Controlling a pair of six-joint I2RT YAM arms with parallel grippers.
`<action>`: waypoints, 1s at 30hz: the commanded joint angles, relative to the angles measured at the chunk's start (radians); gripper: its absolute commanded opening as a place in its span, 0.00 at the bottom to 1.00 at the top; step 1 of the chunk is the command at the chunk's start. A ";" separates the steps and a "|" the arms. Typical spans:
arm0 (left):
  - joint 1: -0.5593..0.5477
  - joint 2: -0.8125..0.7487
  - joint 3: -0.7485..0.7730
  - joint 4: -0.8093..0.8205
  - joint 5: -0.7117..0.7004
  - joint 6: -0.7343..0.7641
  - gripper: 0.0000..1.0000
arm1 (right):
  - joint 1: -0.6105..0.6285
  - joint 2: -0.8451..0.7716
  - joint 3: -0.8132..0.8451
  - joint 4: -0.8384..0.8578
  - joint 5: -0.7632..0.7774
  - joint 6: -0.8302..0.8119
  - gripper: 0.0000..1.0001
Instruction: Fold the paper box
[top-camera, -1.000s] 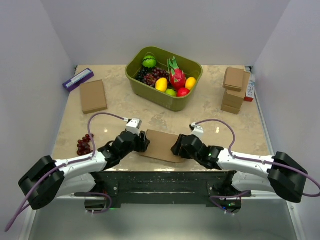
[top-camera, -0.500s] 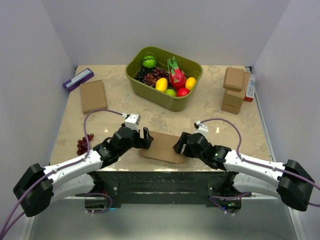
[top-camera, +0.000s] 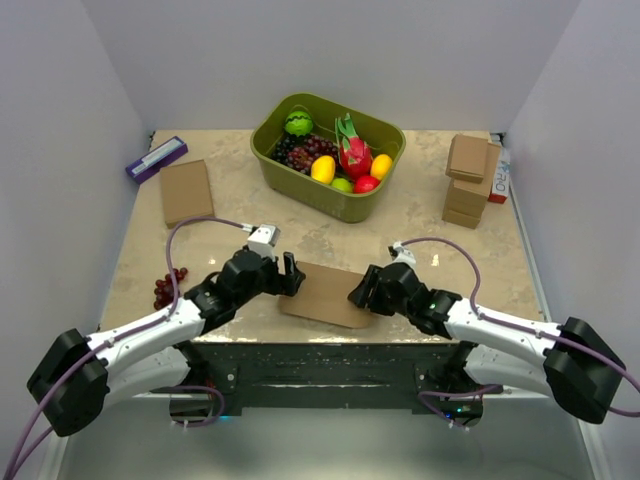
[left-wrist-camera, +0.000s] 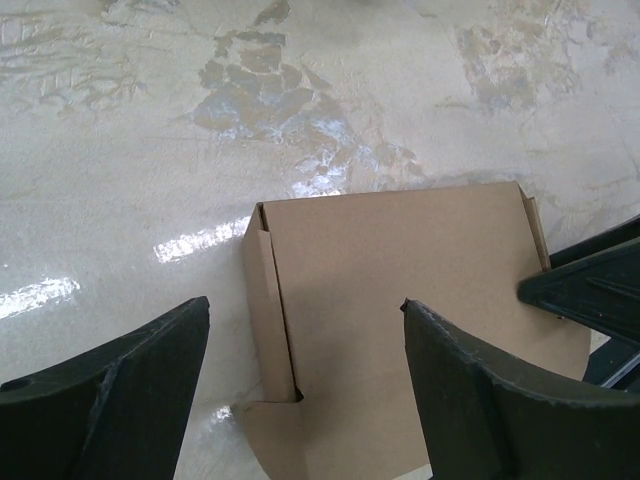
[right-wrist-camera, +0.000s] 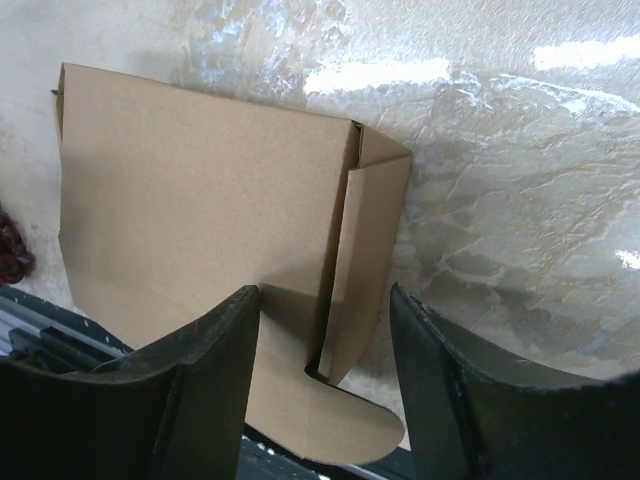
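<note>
On the left, the left gripper (top-camera: 292, 276) has lifted off the paper box (top-camera: 325, 292) and drawn back a little toward the far-left. Its fingers now stand spread wide, holding nothing. A second ago it sat against the box's left edge. From the left wrist view, the narrow left side wall (left-wrist-camera: 272, 310) shows between the 2 fingers, folded against the body, with no finger touching it.

The paper box lies flat on the marbled table (top-camera: 230, 215) at the near edge, between the 2 arms, lid panel up. It has hardly shifted.

On the right, the right gripper (top-camera: 358, 292) has stayed at the box's right end. Its jaws are apart and straddle the right side flap (right-wrist-camera: 365, 260), which stands partly out from the body. A rounded tab (right-wrist-camera: 350, 425) pokes out at the near edge.

The release suggests 1 press on the left is finished. The right flap and the tab probably still need tucking before the box is closed.
</note>
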 joint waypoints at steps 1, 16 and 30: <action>0.028 -0.032 -0.007 0.019 0.038 -0.006 0.84 | -0.037 0.008 -0.043 0.084 -0.076 0.008 0.51; 0.103 -0.189 -0.019 -0.072 0.155 -0.083 0.96 | -0.173 -0.012 -0.158 0.199 -0.225 0.005 0.02; 0.184 -0.096 -0.133 0.094 0.310 -0.178 1.00 | -0.216 -0.023 -0.171 0.161 -0.217 -0.025 0.00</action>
